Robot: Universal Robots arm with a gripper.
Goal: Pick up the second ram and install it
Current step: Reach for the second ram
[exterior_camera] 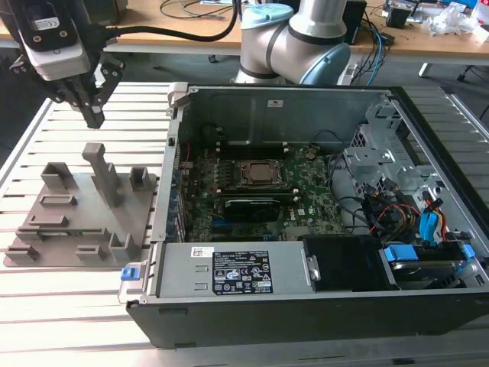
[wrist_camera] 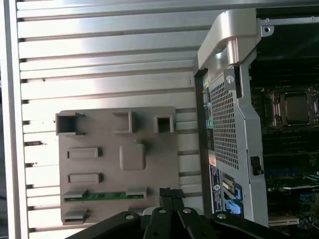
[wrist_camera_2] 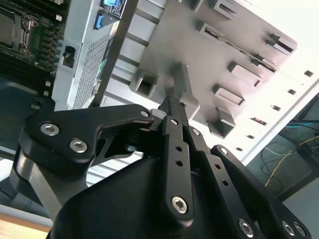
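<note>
On gray holder (wrist_camera: 164,164): second ram (wrist_camera: 104,195), slim green stick.

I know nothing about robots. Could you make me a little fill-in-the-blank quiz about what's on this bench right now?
1. The second ram is a slim ___ stick.
2. It lies on the ___ holder plate, beside the open computer case.
3. The gripper hangs above that plate, holding nothing, with its jaws ___.

Missing words: green; grey; shut.
</note>
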